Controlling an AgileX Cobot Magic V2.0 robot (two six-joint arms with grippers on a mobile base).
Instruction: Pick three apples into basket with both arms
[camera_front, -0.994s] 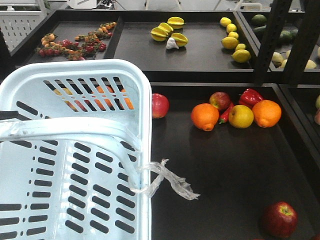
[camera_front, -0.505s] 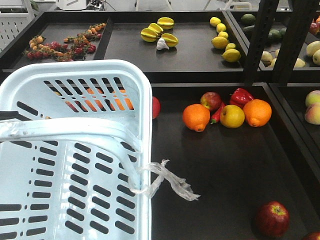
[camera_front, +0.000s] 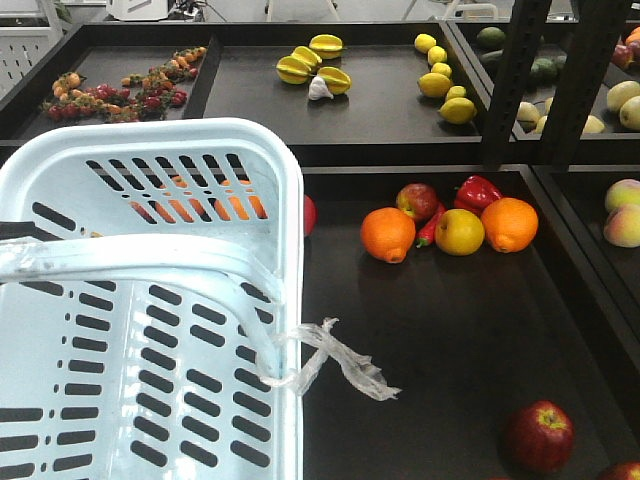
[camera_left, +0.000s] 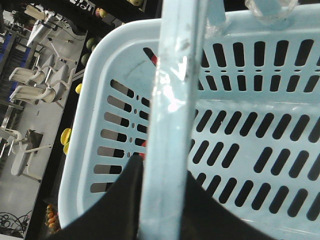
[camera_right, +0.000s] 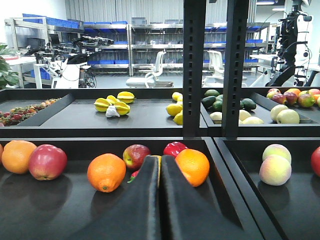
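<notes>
Basket (camera_front: 150, 135): held by its handle in the left gripper at near left, covering the left part of the front tray (camera_front: 450, 330).
Corner apple (camera_front: 310, 215): lying just beside the basket's right wall at its far corner, partly hidden by it.
Lying farther right, along that tray's far side: left orange (camera_front: 388, 234), cluster apple (camera_front: 417, 201) just behind it, pepper (camera_front: 478, 192) to the right, right orange (camera_front: 509, 224) in front of the pepper.
Front apple (camera_front: 538, 436): resting at near right, close to another apple.
Starfruit (camera_front: 310, 62) and lemons (camera_front: 445, 85): lying on the rear tray (camera_front: 380, 110), lemons to the right.
</notes>
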